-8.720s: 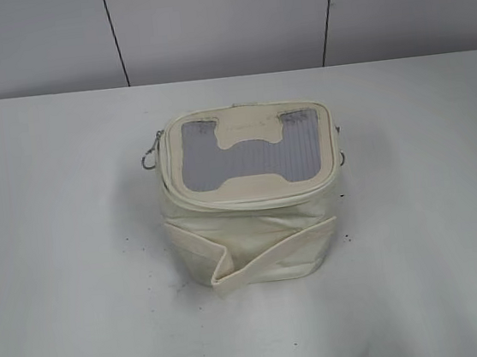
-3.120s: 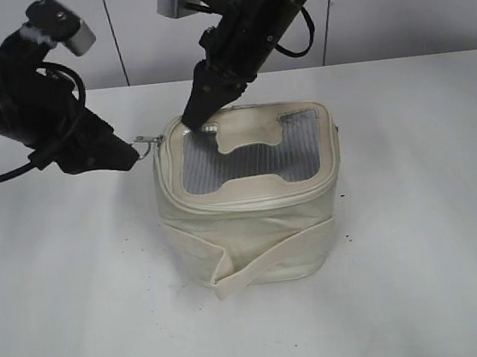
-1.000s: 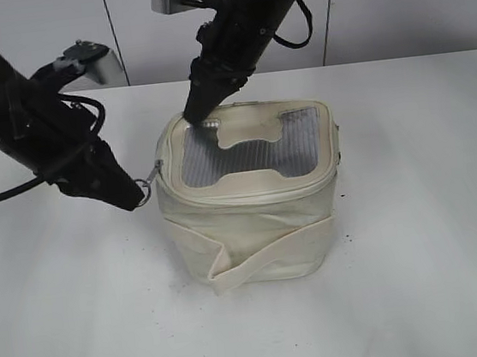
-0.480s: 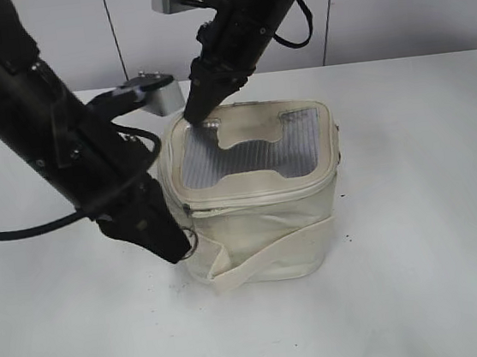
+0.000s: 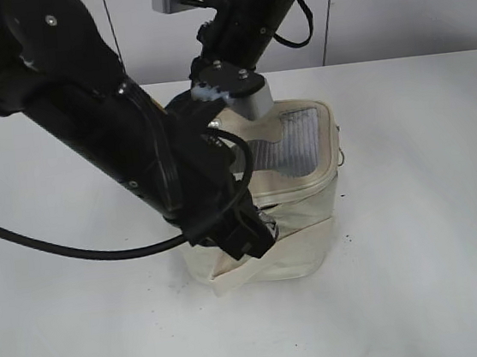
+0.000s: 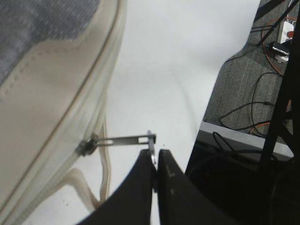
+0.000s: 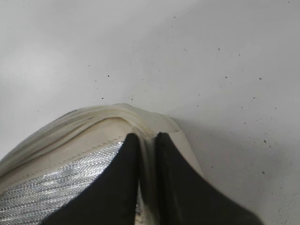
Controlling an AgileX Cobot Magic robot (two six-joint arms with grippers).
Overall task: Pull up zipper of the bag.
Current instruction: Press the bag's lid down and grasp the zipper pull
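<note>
Left gripper (image 6: 154,161) was pinched tight on the zipper (image 6: 123,139) pull's ring, at the middle of the bag's (image 5: 305,197) front side. Right gripper (image 7: 143,180), fingers together, pinned the lid. I'd say pull steady along the track.

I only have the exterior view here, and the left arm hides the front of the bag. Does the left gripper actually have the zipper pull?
Observer: Yes. In the left wrist view the left gripper is pinched shut on the ring end of the silver zipper pull.
Operator: Is the pull hanging slack?
Observer: No, it sticks straight out from the bag toward the fingertips.
Operator: And the right gripper?
Observer: The right wrist view shows the right gripper nearly closed, tips pressing down at the lid's rim beside the grey ribbed window.
</note>
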